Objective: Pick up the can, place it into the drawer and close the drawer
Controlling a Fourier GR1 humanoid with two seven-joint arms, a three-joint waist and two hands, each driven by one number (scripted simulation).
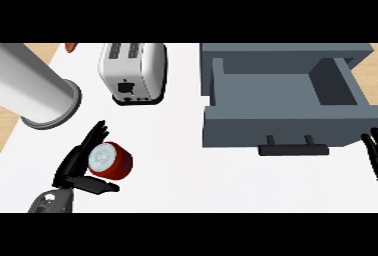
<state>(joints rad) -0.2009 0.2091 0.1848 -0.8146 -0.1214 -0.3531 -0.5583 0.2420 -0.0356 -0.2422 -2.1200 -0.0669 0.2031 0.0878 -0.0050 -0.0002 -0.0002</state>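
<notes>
The can [111,161] is red with a pale lid and stands on the white counter at the lower left. My left hand [72,170] is against its left side. Its fingers [94,135] reach straight up past the lid, and its thumb [100,185] points right just below the can. The fingers are not curled round the can. The blue-grey drawer [280,127] is pulled open at the upper right, its inside bare and its dark handle [293,149] facing me. Only the straight fingers of my right hand [369,150] show at the right edge, beside the drawer's front.
A white toaster [136,72] stands at the back, between the can and the drawer. A large grey cylinder [37,90] lies at the upper left near my left hand. A small orange-red thing [71,46] peeks in at the top edge.
</notes>
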